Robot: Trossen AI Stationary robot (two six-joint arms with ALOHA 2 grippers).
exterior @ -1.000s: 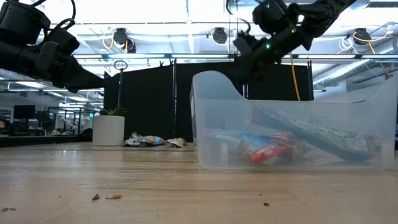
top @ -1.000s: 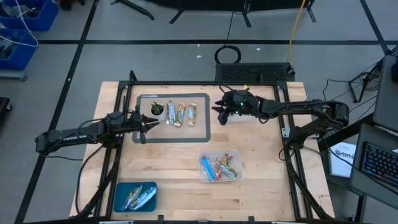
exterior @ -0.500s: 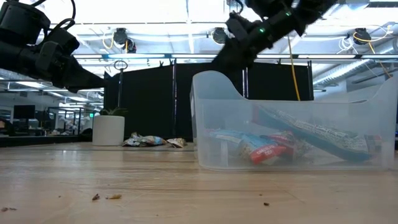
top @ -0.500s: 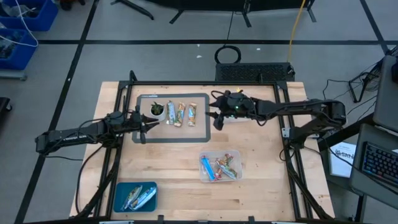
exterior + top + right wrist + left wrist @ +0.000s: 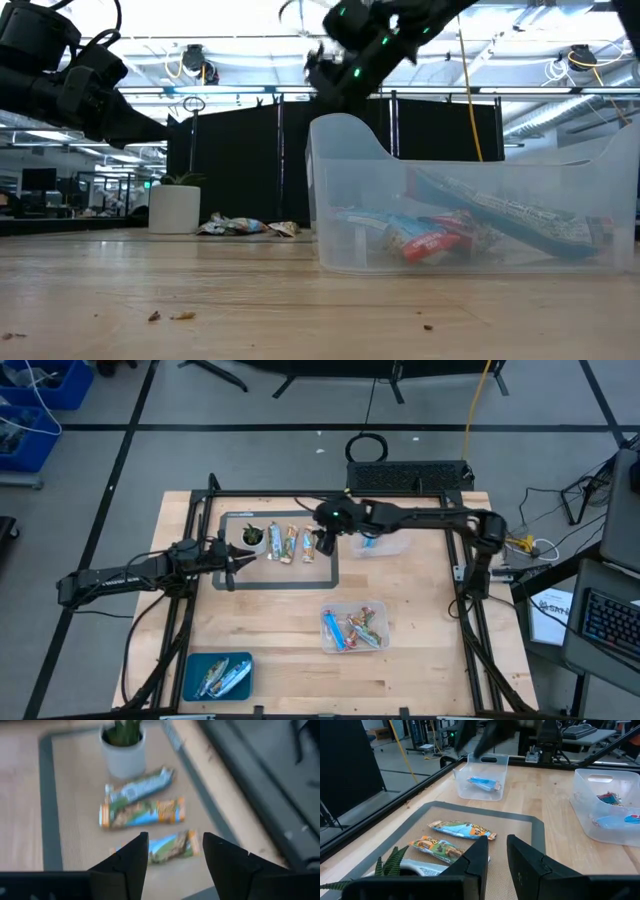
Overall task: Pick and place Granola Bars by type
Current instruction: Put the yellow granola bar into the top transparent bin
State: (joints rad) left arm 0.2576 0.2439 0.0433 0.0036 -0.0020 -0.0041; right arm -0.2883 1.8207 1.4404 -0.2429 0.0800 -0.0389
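Right gripper (image 5: 324, 541), jaws wide and empty, hovers over the mat's three granola bars (image 5: 291, 543), nearest bar (image 5: 170, 845) lying crosswise just ahead; left gripper (image 5: 231, 567), jaws narrow, waits alongside.

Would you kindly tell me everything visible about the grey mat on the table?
The grey mat is a flat rectangle with rounded corners, a darker border and a lighter, woven-looking middle. It lies flat on the wooden table at its far side. On it rest three granola bars side by side and a small white pot with a plant. The right gripper hangs open above its right part, not touching it.
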